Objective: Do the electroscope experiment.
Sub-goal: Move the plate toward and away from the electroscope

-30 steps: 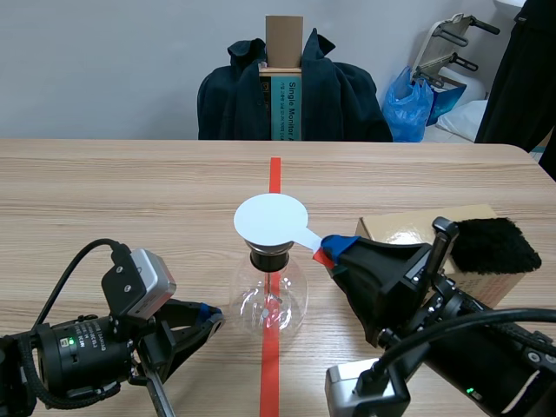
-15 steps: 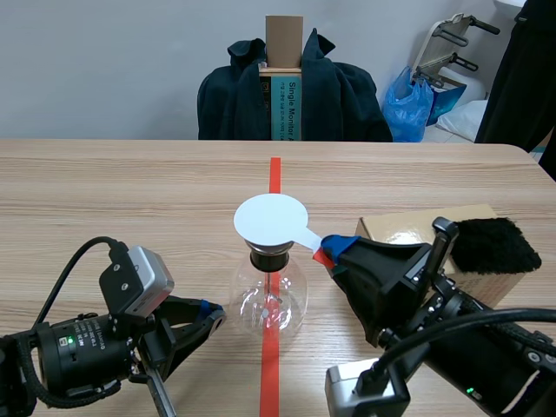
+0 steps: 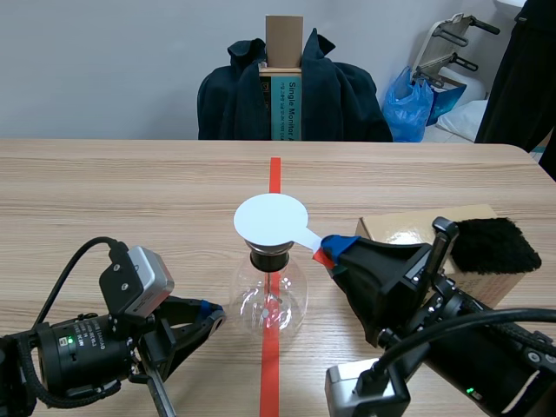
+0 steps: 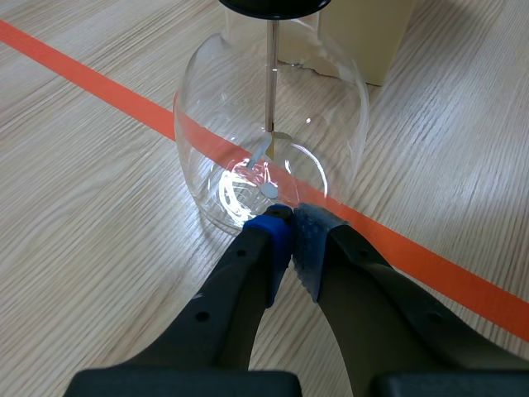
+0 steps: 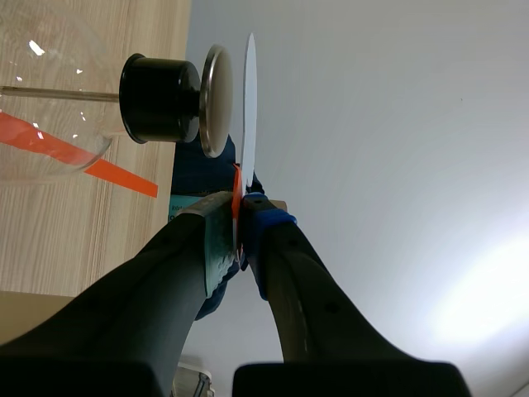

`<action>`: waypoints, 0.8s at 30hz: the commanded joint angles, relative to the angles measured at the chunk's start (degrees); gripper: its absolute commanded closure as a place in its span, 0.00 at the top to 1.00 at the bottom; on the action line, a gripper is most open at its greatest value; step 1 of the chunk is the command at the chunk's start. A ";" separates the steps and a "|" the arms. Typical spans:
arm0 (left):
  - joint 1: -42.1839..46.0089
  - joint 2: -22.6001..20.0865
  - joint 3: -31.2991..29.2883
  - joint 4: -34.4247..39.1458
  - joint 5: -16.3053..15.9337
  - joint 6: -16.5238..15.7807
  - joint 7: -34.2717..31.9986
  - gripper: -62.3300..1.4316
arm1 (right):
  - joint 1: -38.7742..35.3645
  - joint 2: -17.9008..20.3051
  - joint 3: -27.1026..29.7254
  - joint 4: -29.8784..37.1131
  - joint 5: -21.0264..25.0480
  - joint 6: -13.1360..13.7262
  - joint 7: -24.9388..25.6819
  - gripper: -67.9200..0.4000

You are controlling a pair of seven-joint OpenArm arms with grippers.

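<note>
A glass-flask electroscope (image 3: 268,296) stands on the red tape line, with a black stopper (image 5: 157,98) and a metal top plate (image 5: 216,101). Inside the flask (image 4: 273,157) a thin rod and foil leaves show. My right gripper (image 3: 331,249) is shut on the orange handle of a white disc paddle (image 3: 272,219), and the disc (image 5: 249,99) hovers just over the metal plate. My left gripper (image 3: 211,314) is shut with nothing in it, its fingertips (image 4: 289,231) right at the flask's base.
A cardboard box (image 3: 417,228) with a black fur cloth (image 3: 493,244) on it stands right of the flask. A chair draped with a dark jacket (image 3: 291,91) is beyond the far table edge. A person in dark clothing (image 3: 521,78) stands at the back right.
</note>
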 commanded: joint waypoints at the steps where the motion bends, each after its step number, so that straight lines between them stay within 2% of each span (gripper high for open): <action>1: -0.07 0.15 -0.17 0.63 -0.59 -0.15 -0.92 0.07 | 0.20 -0.02 0.09 0.81 0.22 -0.81 -0.79 0.02; 5: -0.07 0.15 -0.17 0.63 -0.59 -0.15 -0.92 0.07 | 0.20 -0.02 0.09 0.81 0.22 -0.79 -4.90 0.02; 17: -0.07 0.15 -0.17 0.63 -0.59 -0.15 -0.92 0.07 | 0.20 0.00 0.11 0.81 0.22 -0.81 -21.40 0.02; 24: -0.07 0.15 -0.17 0.63 -0.59 -0.15 -0.92 0.07 | 0.20 0.00 0.11 0.81 0.22 -0.81 -23.39 0.02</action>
